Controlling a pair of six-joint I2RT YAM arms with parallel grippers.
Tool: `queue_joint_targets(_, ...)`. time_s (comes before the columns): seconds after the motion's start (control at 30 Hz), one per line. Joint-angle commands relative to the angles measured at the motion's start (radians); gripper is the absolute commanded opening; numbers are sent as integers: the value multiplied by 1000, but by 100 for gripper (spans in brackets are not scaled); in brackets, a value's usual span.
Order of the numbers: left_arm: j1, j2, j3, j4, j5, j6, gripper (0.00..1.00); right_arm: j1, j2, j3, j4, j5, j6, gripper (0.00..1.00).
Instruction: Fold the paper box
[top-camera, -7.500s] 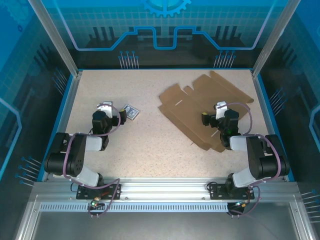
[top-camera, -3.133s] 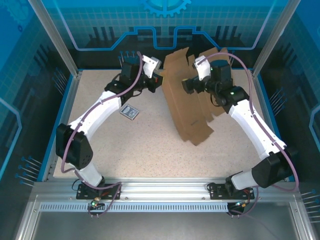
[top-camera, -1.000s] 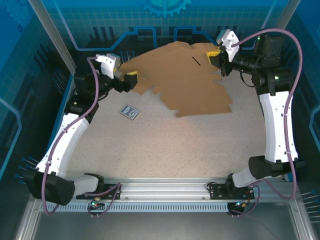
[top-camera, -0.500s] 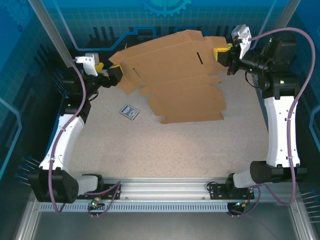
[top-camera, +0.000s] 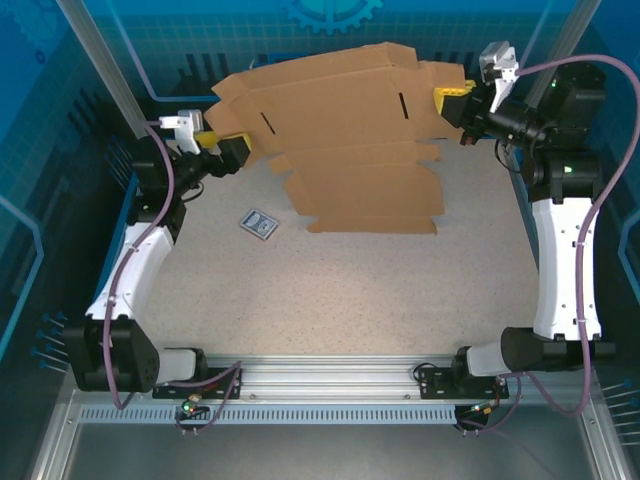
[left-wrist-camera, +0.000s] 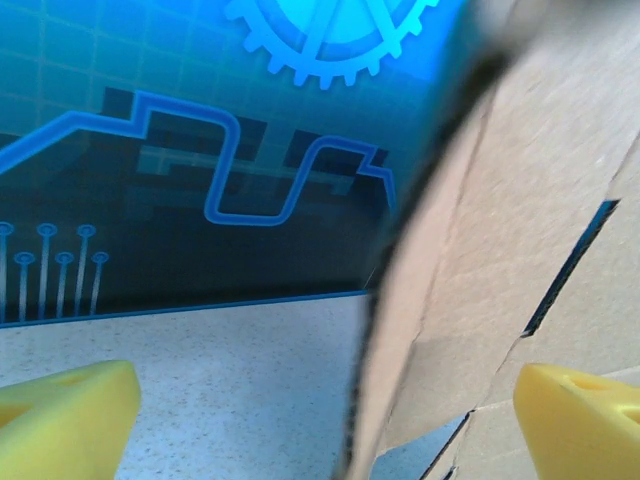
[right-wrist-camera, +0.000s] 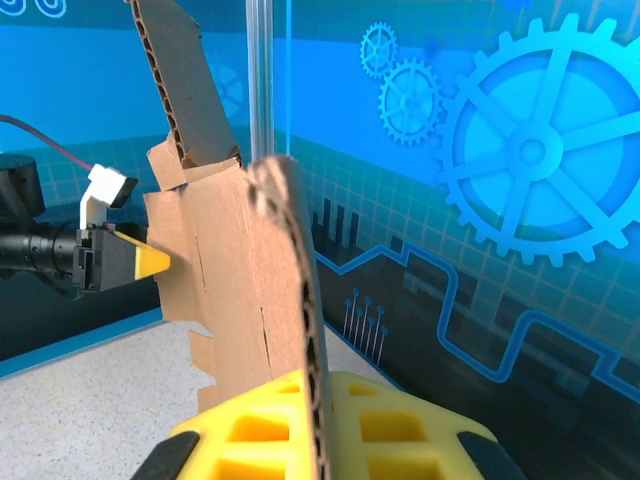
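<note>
Above the far half of the speckled bench (top-camera: 330, 300), the one paper box (top-camera: 350, 120) is hanging as an unfolded sheet, stretching between the two hands. The right hand (top-camera: 455, 105) is pinching the sheet's right edge, its yellow fingers (right-wrist-camera: 400, 430) pressing the cardboard from both sides. The left hand (top-camera: 222, 148) is standing spread wide around the sheet's left edge, its fingertips clear of the cardboard. One small printed card (top-camera: 259, 223) is lying on the bench, below the sheet's left part. Compared with half a second ago, the sheet is sitting higher and nearer the back wall, while the card is lying in the same spot.
</note>
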Motion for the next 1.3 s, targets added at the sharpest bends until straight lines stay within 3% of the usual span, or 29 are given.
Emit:
queue_joint_targets(0.0, 8, 25, 49, 93, 93, -35, 91, -18, -26, -17, 75, -39, 60, 0)
queue_joint_targets(0.33, 8, 81, 96, 212, 175, -86, 45, -26, -38, -98, 146, -31, 126, 0)
queue_joint_targets(0.47, 9, 66, 91, 216, 177, -73, 35, -33, -50, -149, 157, -3, 136, 0)
queue_joint_targets(0.63, 8, 37, 95, 165, 194, -16, 13, -35, -82, -256, 155, 53, 107, 4)
queue_joint_targets(0.83, 7, 23, 174, -1, 247, 110, 0, -34, -125, -327, 65, 200, -40, 33)
queue_joint_targets(1.03, 1, 22, 246, -91, 308, 189, 0, -35, -155, -309, -4, 306, -188, 62)
queue_joint_targets(1.27, -28, 9, 292, -215, 341, 315, 0, -3, -180, -220, -27, 289, -303, 76)
